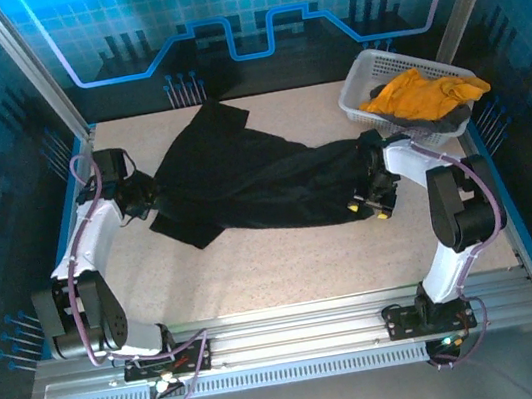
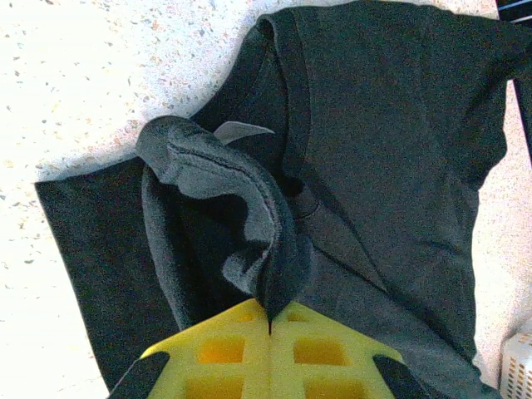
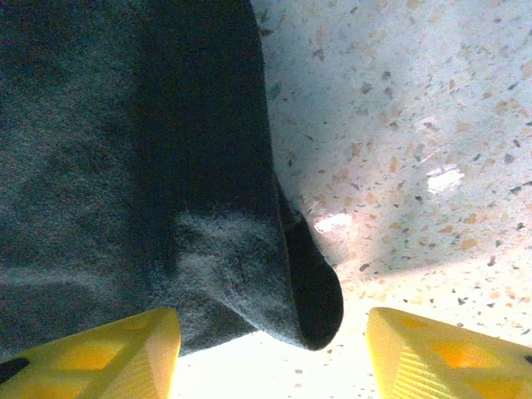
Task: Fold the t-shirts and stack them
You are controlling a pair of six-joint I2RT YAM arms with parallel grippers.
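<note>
The speckled table (image 1: 287, 267) is occupied across its middle by the black t-shirt (image 1: 253, 181), which is spread out and rumpled between the two arms. The white lattice basket (image 1: 359, 83) is set at the far right corner of the table. The mustard t-shirt (image 1: 421, 94) is heaped inside it and hangs over its rim.

In the left wrist view, the left gripper (image 2: 270, 320) is seen with its yellow fingers pressed together on a raised fold of the black t-shirt near the collar, where a white label (image 2: 241, 130) is exposed. The right gripper (image 3: 270, 332) is held with its fingers apart. A corner of the black t-shirt's hem lies between them, unclamped.
</note>
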